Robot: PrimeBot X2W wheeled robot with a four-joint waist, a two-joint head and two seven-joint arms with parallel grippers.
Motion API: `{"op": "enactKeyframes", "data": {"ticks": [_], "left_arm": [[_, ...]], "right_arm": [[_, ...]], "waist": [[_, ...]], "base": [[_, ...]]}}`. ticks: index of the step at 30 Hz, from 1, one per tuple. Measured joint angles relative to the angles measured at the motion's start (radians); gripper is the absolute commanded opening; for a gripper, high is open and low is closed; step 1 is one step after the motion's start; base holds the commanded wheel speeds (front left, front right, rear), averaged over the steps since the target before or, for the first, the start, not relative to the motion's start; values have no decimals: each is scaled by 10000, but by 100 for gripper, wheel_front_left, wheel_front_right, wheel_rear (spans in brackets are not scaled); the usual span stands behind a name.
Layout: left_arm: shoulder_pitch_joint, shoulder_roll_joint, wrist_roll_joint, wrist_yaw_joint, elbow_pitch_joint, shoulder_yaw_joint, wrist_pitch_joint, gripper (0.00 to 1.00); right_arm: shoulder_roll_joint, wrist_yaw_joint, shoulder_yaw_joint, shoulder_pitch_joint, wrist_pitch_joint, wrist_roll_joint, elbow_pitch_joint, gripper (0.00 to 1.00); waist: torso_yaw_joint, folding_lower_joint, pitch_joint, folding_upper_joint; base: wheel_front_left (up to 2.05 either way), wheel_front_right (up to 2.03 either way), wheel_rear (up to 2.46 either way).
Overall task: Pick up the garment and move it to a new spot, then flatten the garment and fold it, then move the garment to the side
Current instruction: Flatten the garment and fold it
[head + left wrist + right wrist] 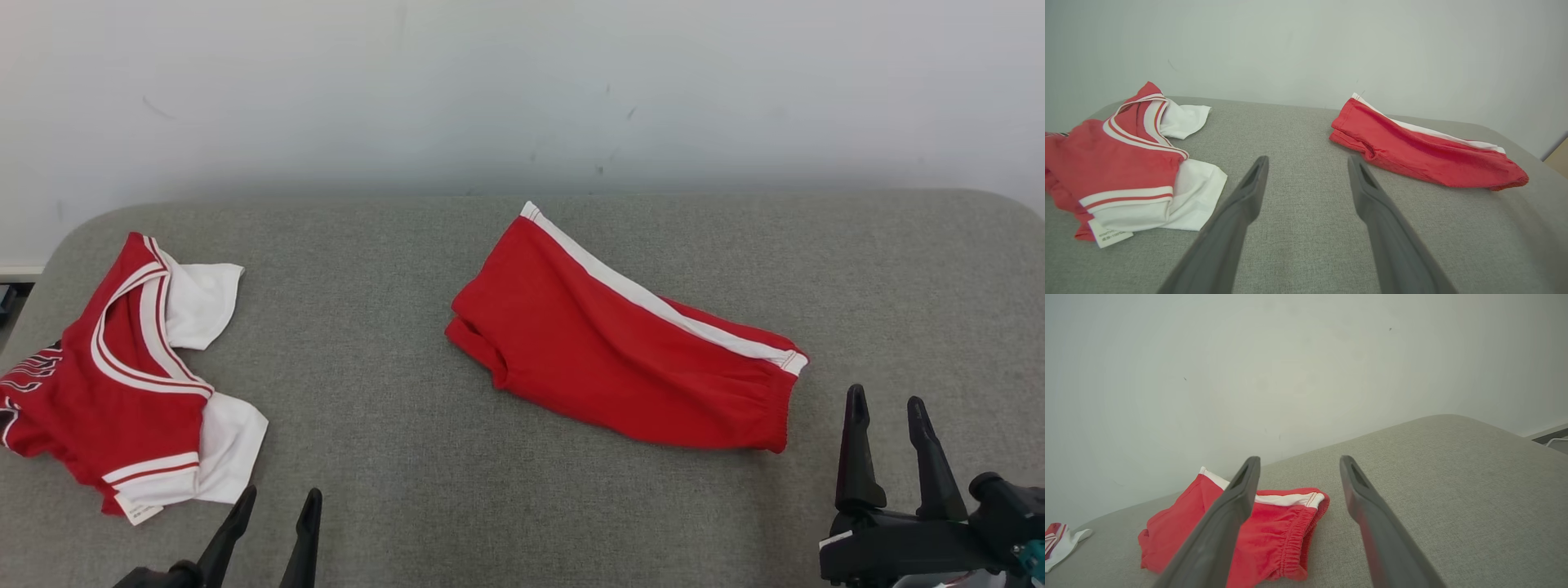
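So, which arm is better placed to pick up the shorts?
Right. The right gripper, jaws open, sits just off the waistband end of the shorts; the left gripper is by the jersey.

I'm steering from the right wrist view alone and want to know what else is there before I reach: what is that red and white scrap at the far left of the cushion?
Observer: A crumpled red jersey with white sleeves, at the left end of the grey cushion, well apart from the red shorts.
Operator: Where is the left gripper?
Observer: The left gripper is open, close beside the jersey's near white sleeve, holding nothing.
Operator: How do the shorts lie, seen from above?
Observer: Diagonally, mid-cushion. The waistband is nearest the open right gripper, and the leg end points away to the far left.
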Motion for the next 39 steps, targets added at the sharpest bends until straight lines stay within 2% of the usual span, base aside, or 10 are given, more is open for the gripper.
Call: {"op": "enactKeyframes", "data": {"ticks": [4,7,13,19,28,39], "left_arm": [[-170,146,0,-69,127,-67,238,100],[-745,261,-75,-295,470,-69,573,100],[-2577,234,-612,-1039,1739,-278,1434,100],[-3738,132,-805,-1446,3080,-412,2336,100],[-5195,209,-1319,-1555,4663,-35,3323,100],[-6384,222,-1685,-1455,6067,359,3916,100]], "right_arm": [[19,23,121,-5,0,-94,61,100],[31,125,401,-105,0,-163,71,100],[38,242,884,-430,0,-326,46,100],[56,322,1197,-506,0,-366,46,100],[81,397,1446,-863,0,-393,-35,100],[111,435,1530,-1267,0,-332,4,100]], "waist": [[-65,0,-21,0],[-175,-2,17,0],[-584,-1,172,0],[-1204,-1,420,0],[-2357,-1,986,0],[-3650,0,1878,1]], "base": [[0,0,0],[0,0,0],[0,0,0],[0,0,0],[0,0,0],[0,0,0]]}}
